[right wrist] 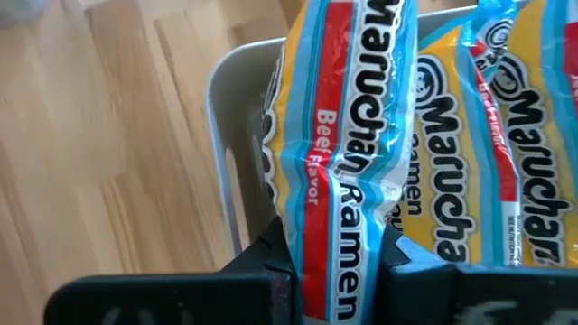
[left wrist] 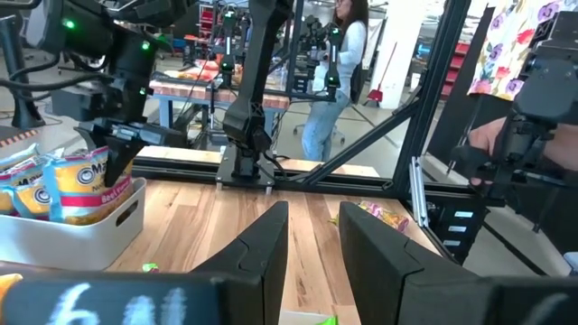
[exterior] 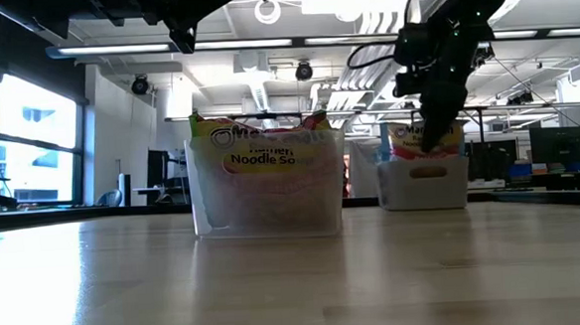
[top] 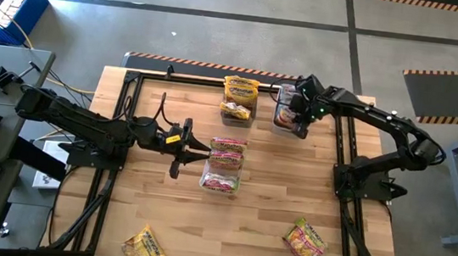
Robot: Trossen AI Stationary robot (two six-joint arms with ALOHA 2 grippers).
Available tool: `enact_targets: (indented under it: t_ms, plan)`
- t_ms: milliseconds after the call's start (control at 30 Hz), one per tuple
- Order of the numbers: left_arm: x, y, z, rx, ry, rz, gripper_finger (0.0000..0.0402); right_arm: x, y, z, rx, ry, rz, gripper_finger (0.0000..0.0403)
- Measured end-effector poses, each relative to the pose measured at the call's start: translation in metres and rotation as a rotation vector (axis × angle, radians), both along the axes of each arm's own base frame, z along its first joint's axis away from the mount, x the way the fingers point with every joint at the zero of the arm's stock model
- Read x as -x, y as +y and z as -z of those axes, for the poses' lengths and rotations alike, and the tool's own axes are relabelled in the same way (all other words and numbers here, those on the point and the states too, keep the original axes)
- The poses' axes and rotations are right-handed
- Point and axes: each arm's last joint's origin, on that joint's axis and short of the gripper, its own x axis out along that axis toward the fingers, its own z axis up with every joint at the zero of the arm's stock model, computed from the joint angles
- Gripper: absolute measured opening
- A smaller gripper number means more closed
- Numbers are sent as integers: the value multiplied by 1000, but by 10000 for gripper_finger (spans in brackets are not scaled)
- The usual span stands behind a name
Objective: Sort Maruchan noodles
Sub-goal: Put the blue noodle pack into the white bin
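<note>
Pinching a yellow-and-red beef packet [right wrist: 341,171] between its fingers, the right gripper [top: 292,111] hangs over the white bin [top: 284,122] at the upper right of the overhead frame — the packet stands upright, its lower end in the bin beside another packet [right wrist: 461,153]. The left gripper [top: 202,151], left of centre, holds nothing, its fingers parted just beside the middle bin [top: 224,163] of pink packets. Two loose packets [top: 144,248] [top: 305,242] lie near the bottom edge.
</note>
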Motion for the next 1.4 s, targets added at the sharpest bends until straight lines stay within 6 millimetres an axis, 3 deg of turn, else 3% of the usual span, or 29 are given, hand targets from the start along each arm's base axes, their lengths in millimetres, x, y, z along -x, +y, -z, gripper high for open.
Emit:
enact_targets:
  t_ms: [300, 633, 933, 1133, 1400]
  plan:
    - [0, 0, 0, 9, 1, 0, 91, 1, -1, 0, 64, 42, -65, 39]
    - [0, 0, 0, 9, 0, 0, 91, 2, 5, 15, 99, 104, -86, 43]
    - [0, 0, -1, 11, -14, 0, 91, -4, 6, 13, 147, 99, -73, 130]
    - [0, 0, -1, 11, -14, 0, 91, -8, 3, -13, 143, 86, -52, 180]
    - [0, 0, -1, 10, -13, 0, 91, -9, 3, -56, 97, 68, 57, 182]
